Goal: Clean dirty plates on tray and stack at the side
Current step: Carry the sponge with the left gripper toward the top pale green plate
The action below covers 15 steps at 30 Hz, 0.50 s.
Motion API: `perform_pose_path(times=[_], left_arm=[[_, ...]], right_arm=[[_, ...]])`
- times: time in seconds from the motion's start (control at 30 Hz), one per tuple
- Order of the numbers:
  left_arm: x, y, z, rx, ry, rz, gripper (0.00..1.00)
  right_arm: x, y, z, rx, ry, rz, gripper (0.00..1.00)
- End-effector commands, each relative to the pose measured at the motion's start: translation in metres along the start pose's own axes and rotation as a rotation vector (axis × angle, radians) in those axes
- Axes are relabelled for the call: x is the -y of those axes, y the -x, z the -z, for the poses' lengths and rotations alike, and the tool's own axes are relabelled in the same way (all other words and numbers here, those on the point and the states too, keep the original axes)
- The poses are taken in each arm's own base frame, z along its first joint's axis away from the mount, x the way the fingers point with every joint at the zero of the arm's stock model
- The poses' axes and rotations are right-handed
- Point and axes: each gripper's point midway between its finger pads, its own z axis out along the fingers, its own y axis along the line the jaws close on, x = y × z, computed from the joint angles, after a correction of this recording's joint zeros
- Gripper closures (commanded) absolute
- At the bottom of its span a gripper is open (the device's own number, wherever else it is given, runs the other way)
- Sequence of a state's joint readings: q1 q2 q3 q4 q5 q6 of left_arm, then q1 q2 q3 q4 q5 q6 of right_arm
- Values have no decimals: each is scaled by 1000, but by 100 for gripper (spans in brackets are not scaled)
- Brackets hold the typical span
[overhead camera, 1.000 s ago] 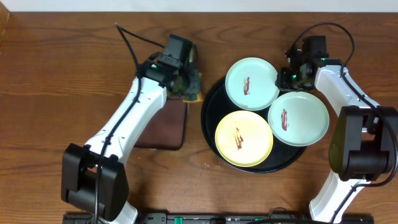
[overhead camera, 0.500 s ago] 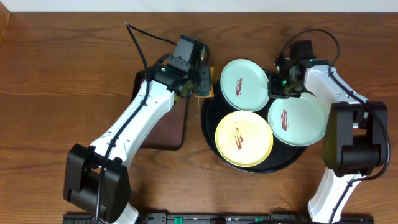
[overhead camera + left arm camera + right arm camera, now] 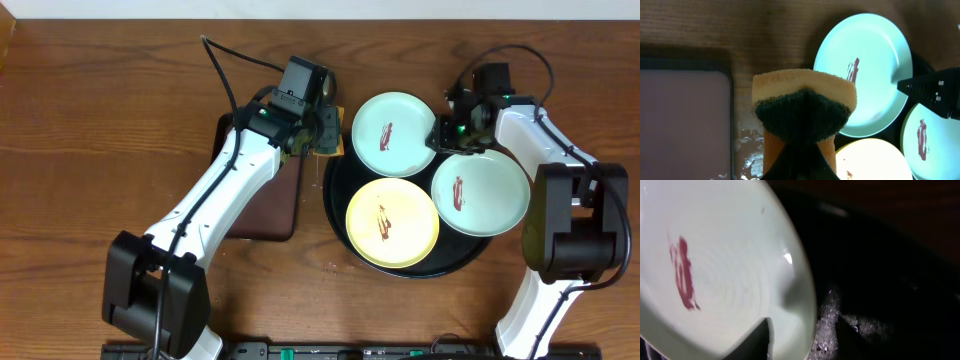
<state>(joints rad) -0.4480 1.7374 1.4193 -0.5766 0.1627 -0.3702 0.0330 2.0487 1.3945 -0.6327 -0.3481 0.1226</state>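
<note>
The black round tray (image 3: 336,192) holds three plates. A mint plate (image 3: 393,135) with a red smear lies at the back, a second smeared mint plate (image 3: 480,190) at the right and a smeared yellow plate (image 3: 392,222) at the front. My left gripper (image 3: 322,135) is shut on a yellow-and-dark-green sponge (image 3: 805,110) just left of the back plate (image 3: 865,75), above the tray's left edge. My right gripper (image 3: 443,132) is open, its fingers (image 3: 804,322) either side of the back plate's right rim (image 3: 730,270), one over the plate and one over the tray (image 3: 890,255).
A dark brown rectangular tray (image 3: 270,205) lies on the wooden table left of the black tray, under my left arm; it also shows in the left wrist view (image 3: 682,120). Wet marks show on the wood beside it (image 3: 747,145).
My left gripper carried the sponge rightward from over the brown tray to the black tray's left edge. My right gripper came down onto the back plate's rim, and that plate shifted slightly left.
</note>
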Motion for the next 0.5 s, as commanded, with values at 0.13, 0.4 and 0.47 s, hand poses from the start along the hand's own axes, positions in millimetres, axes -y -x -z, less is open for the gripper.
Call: perform_pose_path(times=[0.13,0.4,0.47], left_arm=[[19,12,2,48,-48,-15,92],[43,13,-8,78,-94,-56,93],[47,8,-17,59,-98,-27,93]], right_arm=[[8,8,0,24,-20,-11,62],[11,-1,-15,-14,-19,-17,99],[12,-3,-9,-22,-34,1,99]])
